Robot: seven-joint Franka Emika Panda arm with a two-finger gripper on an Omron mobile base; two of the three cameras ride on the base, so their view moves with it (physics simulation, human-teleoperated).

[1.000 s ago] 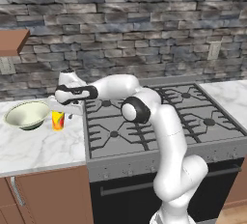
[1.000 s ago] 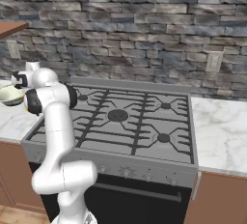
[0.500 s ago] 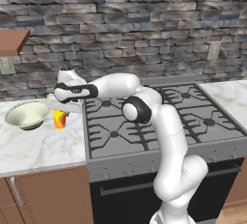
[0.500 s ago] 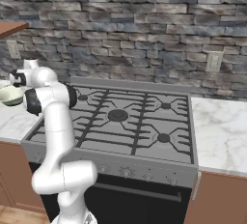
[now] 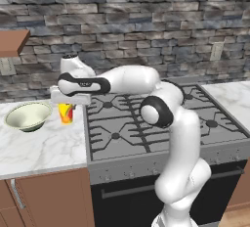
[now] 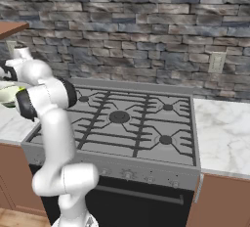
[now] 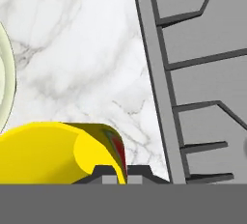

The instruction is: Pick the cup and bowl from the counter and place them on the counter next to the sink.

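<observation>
Gripper (image 5: 66, 104) shut on cup (image 5: 66, 113), beside bowl (image 5: 27, 116).

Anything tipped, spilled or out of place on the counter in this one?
Nothing stands out. The cup is upright by the stove edge with the gripper shut on its rim. The bowl sits upright just beyond it, and nothing has spilled on the counter.

1 cup (image 5: 66, 113), 1 bowl (image 5: 28, 116), 1 stove (image 5: 156, 123), 2 wall outlets (image 5: 216, 51)
</observation>
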